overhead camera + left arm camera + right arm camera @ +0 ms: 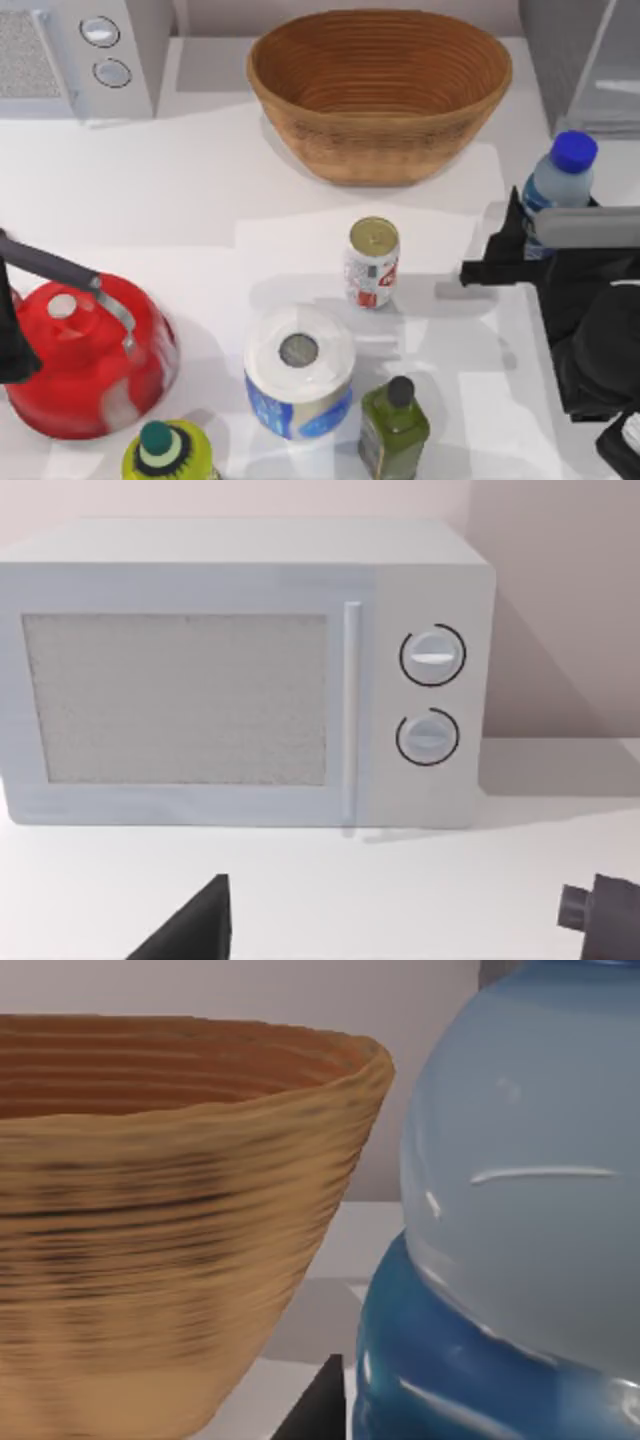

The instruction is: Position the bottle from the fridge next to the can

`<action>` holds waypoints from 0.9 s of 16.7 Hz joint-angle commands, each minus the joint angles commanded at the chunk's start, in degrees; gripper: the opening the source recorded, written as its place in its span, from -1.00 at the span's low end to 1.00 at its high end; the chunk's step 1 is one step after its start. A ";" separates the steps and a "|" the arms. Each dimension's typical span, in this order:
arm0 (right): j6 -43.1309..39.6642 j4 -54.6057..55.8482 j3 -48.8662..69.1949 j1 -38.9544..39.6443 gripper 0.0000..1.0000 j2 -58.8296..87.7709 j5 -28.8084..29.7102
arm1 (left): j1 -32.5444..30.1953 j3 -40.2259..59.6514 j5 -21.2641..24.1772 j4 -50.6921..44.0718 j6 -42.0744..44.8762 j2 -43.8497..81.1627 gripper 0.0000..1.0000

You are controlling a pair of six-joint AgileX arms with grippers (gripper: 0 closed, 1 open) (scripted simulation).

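While R hand [522, 232] grips bottle [556, 178], can [372, 262] sits apart.

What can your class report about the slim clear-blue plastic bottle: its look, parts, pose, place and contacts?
The slim clear-blue plastic bottle has a round blue cap, a pale translucent shoulder and a deeper blue band below. It stands upright at the table's right side, in front of the grey fridge. The right hand is closed around its lower body. It sits well right of the small white can with red markings, not yet beside it. The right wrist view shows it near the woven basket.
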 joint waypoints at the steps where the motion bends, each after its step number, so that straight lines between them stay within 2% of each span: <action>1: 0.00 0.00 0.00 0.00 -1.00 0.00 0.00 | 0.00 0.00 0.00 0.00 0.00 0.00 1.00; 8: 0.00 0.00 0.00 0.00 -1.00 0.00 0.00 | 0.00 0.00 0.00 0.00 0.00 0.00 1.00; 15: 0.00 0.00 0.00 0.00 0.06 0.00 0.00 | 0.00 0.00 0.00 0.00 0.00 0.00 1.00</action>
